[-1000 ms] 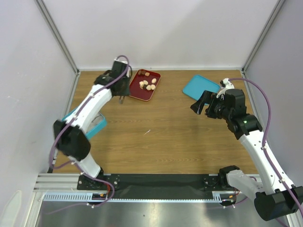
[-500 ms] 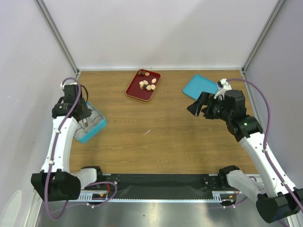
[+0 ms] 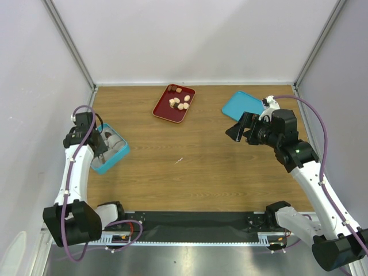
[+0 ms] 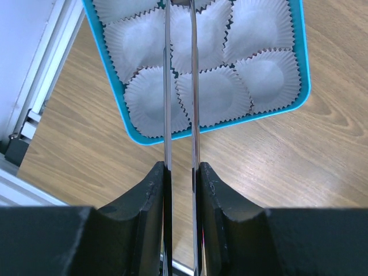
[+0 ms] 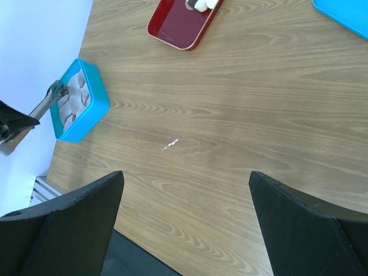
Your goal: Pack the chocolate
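Left gripper (image 4: 181,172) clamped on metal tweezers (image 4: 167,86), blades nearly together, tips over the white paper cups (image 4: 261,77) of the teal box (image 4: 303,52) at the table's (image 5: 241,115) left edge; cannot tell whether anything sits at the tips. Right gripper (image 5: 184,224) spread wide, holding nothing, hovering near the teal lid (image 3: 244,104). Some chocolate (image 3: 180,103) lies in the red tray (image 3: 163,109), far middle, well apart from both grippers.

The left hand (image 3: 103,144) points down, thin fingers (image 4: 167,86) seemingly almost together; the right hand (image 3: 238,129) hovers, fingers spread wide.
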{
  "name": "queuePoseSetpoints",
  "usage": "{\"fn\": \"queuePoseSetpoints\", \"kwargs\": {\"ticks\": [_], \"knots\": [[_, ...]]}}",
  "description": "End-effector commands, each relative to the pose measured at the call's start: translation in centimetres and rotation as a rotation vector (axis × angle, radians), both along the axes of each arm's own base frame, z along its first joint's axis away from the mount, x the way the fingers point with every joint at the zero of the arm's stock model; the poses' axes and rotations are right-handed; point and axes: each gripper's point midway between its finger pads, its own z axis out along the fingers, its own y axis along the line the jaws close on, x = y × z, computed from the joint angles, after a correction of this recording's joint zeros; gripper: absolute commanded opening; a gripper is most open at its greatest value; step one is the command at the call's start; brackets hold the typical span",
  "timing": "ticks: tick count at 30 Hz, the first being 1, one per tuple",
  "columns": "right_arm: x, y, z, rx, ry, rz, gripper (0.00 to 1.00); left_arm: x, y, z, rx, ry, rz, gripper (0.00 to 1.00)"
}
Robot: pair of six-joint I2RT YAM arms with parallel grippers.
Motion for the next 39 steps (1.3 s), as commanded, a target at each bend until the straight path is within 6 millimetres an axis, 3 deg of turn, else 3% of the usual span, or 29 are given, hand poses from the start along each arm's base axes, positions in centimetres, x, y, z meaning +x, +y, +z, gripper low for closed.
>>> {"fn": "queuePoseSetpoints", "kwargs": {"ticks": [1,17,25,29,35,39], "knots": [[0.2,0.2,1.5,0.016,-0.056,0.003,0.99,1.4,0.3,0.7,0.007,-0.069,-0.016,0.27],[0.4,-0.2,1.3,-0.012,-0.055,-0.012,0.99,2.8,1.0,0.3,0.025,-0.058,-0.008,0.36],[0.4,-0.4,1.4,-0.014,-0.057,-0.018,0.99,2.9,1.3,1.1,0.044,-0.067,0.000,0.43],[0.4,-0.4,1.5,-0.014,-0.060,-0.019,0.99,2.8,1.5,2.0,0.058,-0.083,0.003,0.44],[0.4,-0.5,1.4,-0.018,-0.060,-0.026,0.99,3.8,1.0,5.7,0.050,-0.175,-0.031,0.43],[0.4,-0.7,1.2,-0.022,-0.053,-0.035,0.99,5.7,-2.1,8.9,-0.035,-0.292,-0.166,0.42]]}}
